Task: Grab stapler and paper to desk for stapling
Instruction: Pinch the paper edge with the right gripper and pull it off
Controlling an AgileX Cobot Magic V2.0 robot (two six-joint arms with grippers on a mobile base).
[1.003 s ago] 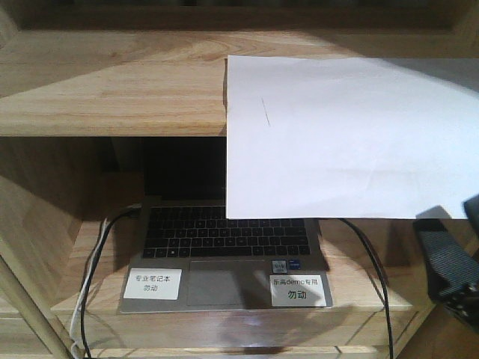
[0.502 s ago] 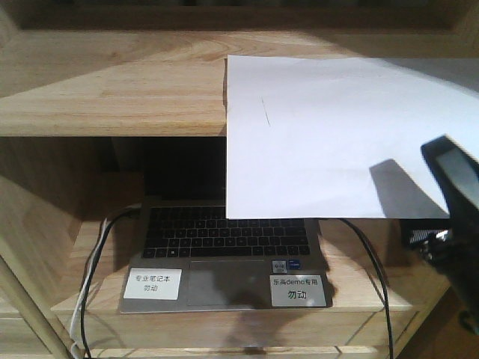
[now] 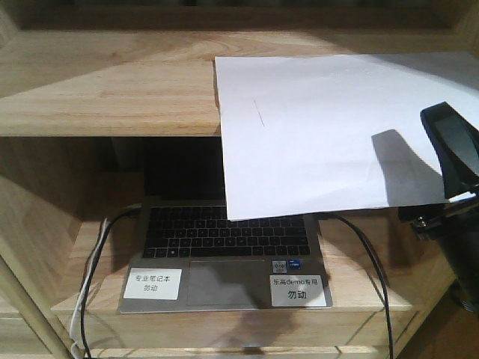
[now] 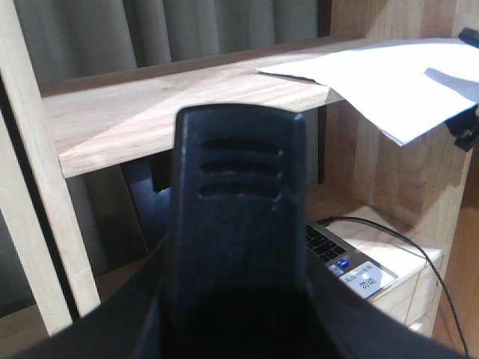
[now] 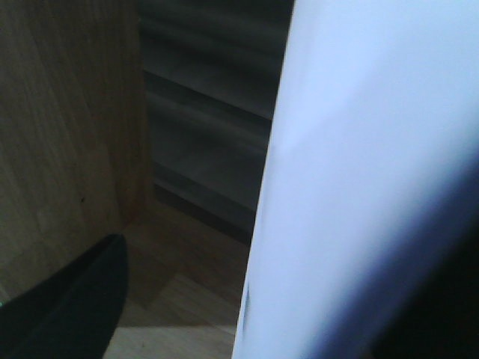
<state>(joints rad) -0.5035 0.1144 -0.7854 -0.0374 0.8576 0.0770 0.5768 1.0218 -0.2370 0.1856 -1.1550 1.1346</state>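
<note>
Black and close, my left pincer [image 4: 238, 224] fills its own camera, so I cannot tell its opening. On the wooden shelf [image 3: 112, 90] lies the paper [image 3: 322, 134], long side running left to right, its front strip overhanging the laptop [image 3: 224, 247]. My right pincer [image 3: 438, 172], far nearer, stands wide astride the sheet's right front corner. I see no stapler.

Matt paper [image 3: 322, 127] — grained wooden shelf [image 3: 105, 82]
</note>
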